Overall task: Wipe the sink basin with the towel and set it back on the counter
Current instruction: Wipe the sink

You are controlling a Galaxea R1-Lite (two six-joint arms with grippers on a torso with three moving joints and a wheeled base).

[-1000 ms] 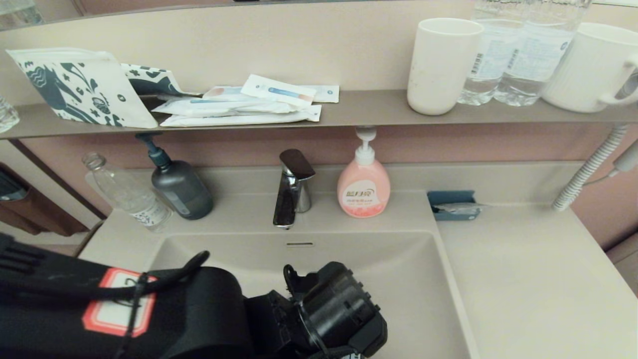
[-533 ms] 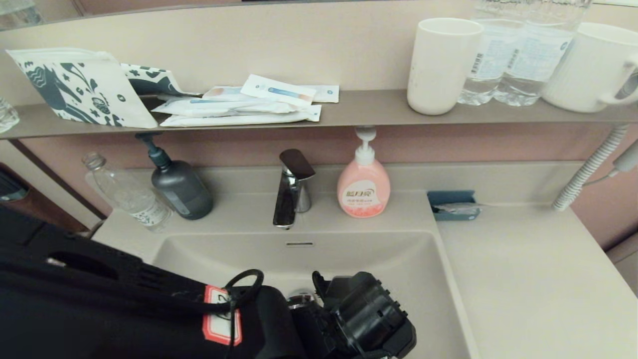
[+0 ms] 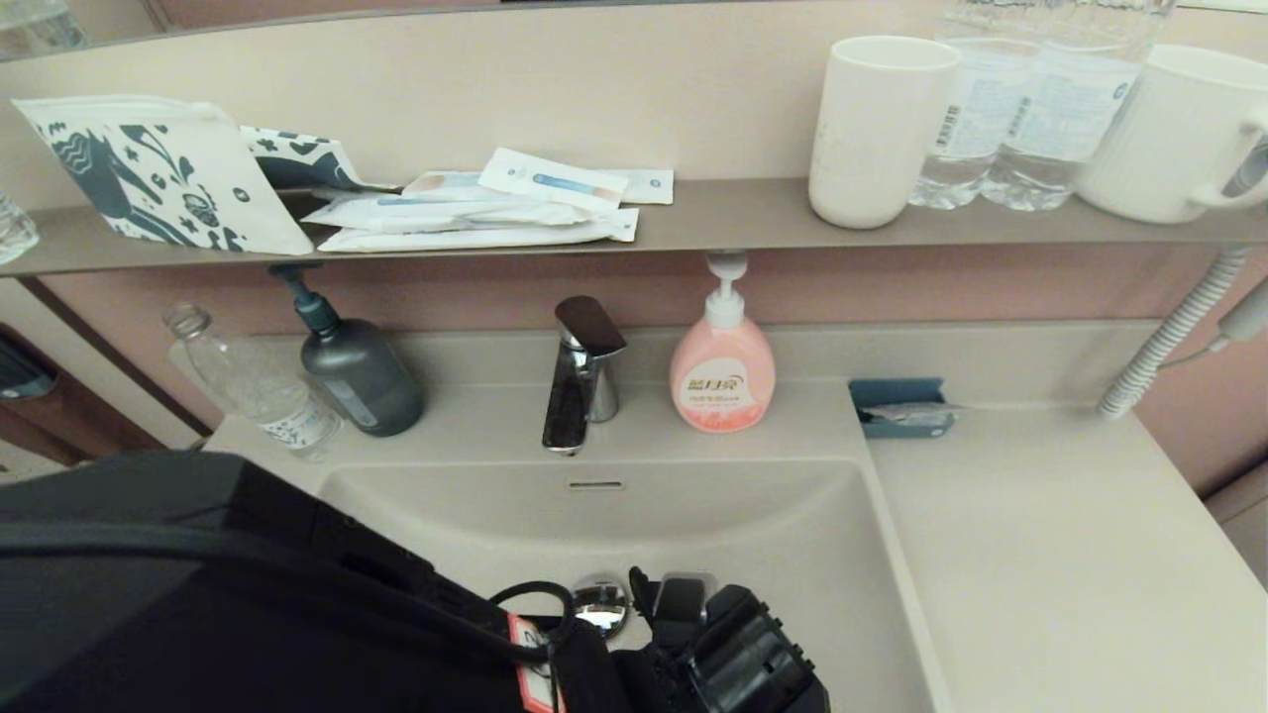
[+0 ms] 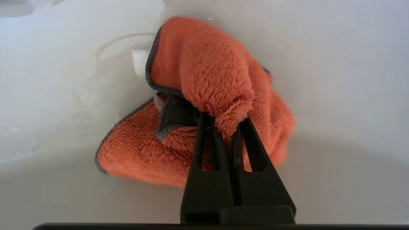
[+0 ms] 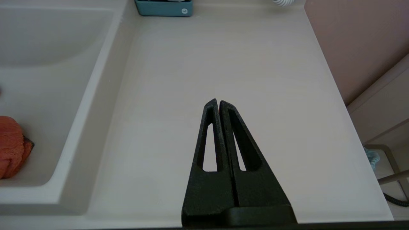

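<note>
— Tool on the left arm (image 4: 223, 123): what is it doing?
— Its fingers are pinched together on a fold of the towel (image 4: 204, 80), down inside the sink basin (image 3: 792, 535). The orange cloth is bunched, its lower folds lying on the pale basin floor.
— Where in the basin?
— Toward the near side, close to the round chrome drain plug (image 3: 601, 601); from the head view the left arm's black bulk covers the towel itself.
— And the right tool (image 5: 219, 105)?
— Fingers closed on nothing, hovering above the counter (image 5: 223, 64) to the right of the basin, well away from the cloth. A blue tray (image 5: 163, 7) sits at the counter's back edge, by the basin's far right corner.
— Anything else by the basin?
— A faucet (image 3: 580, 376) at the back rim, with a pink soap bottle (image 3: 722, 361) just beside it.
</note>
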